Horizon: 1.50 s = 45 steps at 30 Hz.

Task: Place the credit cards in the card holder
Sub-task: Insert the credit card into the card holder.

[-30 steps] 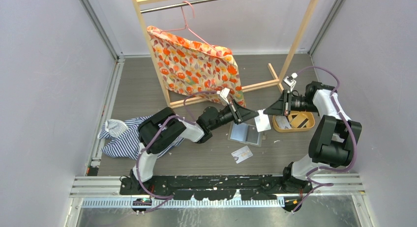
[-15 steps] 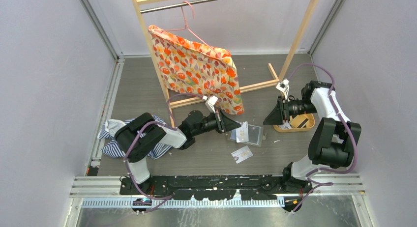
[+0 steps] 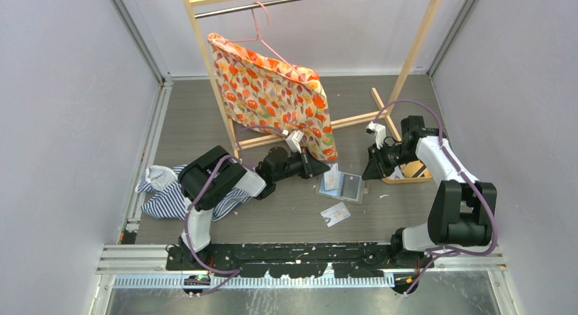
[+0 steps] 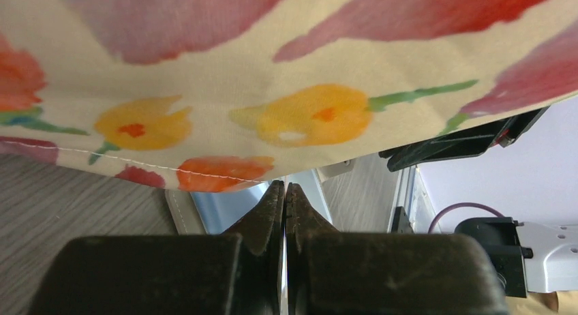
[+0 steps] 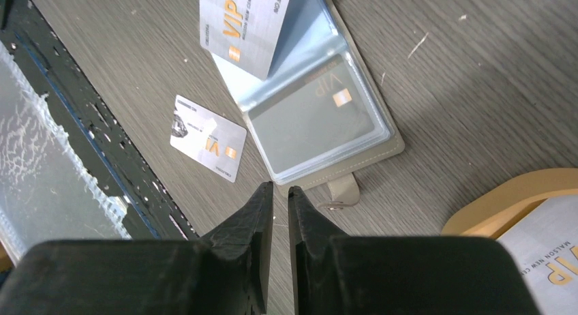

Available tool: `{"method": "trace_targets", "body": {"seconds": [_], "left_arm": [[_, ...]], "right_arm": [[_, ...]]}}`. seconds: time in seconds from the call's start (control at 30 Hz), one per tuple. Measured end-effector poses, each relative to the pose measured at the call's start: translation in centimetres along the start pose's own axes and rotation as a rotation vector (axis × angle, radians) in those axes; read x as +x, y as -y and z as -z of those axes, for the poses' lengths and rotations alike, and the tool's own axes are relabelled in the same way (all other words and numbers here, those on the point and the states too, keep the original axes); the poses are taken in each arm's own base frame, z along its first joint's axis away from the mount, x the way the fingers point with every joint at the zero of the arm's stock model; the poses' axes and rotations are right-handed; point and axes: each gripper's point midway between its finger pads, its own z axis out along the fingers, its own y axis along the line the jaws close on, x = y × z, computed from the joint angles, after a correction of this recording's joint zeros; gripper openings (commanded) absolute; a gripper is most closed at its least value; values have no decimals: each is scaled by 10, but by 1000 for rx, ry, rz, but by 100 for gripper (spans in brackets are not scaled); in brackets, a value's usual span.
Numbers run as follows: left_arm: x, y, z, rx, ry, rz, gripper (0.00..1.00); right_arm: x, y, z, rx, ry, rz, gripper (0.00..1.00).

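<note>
The card holder (image 5: 341, 187) lies open with one card (image 5: 320, 117) sleeved and a second card (image 5: 242, 25) held over it by the left gripper; a loose card (image 5: 208, 138) beside it and those in the tray (image 5: 504, 199) nearby remain; left gripper (image 4: 285, 199) fingers pressed together, right gripper (image 5: 281, 192) fingers barely apart, empty.

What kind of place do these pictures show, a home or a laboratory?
Probably a robot test cell: plain white walls enclose the grey tabletop, arms bolt onto a metal rail, and a wooden clothes rack stands as prop.

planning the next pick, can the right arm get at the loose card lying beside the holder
Probably yes: the loose card lies flat on bare table, apart from the card holder, with the empty right gripper close by and nothing between them.
</note>
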Motion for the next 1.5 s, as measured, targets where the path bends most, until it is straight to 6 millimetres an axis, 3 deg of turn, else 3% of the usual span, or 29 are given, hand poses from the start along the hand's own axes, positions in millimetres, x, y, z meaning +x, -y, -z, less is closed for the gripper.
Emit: {"method": "trace_targets", "body": {"seconds": [0.4,1.17,1.5], "left_arm": [[15,-19,-10,-13,-39,19,0],[7,-2,-15,83,-4,78,0],[19,-17,-17,55,-25,99,0]], "right_arm": [[9,11,-9,23,-70,-41,19],[17,19,-16,30,-133,-71,19],[18,19,-16,32,-138,-72,19]]}}
